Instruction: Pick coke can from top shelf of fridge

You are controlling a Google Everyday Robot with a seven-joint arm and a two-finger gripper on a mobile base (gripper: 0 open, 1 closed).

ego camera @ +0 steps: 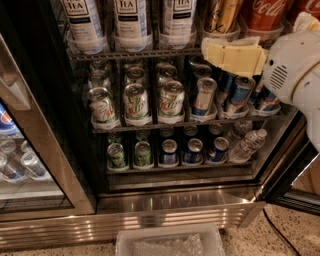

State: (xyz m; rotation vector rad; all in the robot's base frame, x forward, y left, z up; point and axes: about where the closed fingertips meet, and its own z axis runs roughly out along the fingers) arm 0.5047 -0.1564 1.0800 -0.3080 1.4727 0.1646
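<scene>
A red coke can (265,12) with white script stands in a clear holder on the top shelf (135,52) of the fridge (175,210), right of a gold-and-black can (222,15). A second red can (305,7) shows partly at the far right edge. My gripper (231,56), cream coloured on a white arm, reaches in from the right. It sits just below the front of the coke can and covers the rack's edge there. It holds nothing that I can see.
Tall white tea bottles (131,20) fill the left of the top shelf. Green-white cans (136,102) and blue-silver cans (204,95) sit on the middle rack, small cans and a water bottle (247,145) below. A steel-framed unit (20,150) stands left. A clear bin (170,242) lies on the floor.
</scene>
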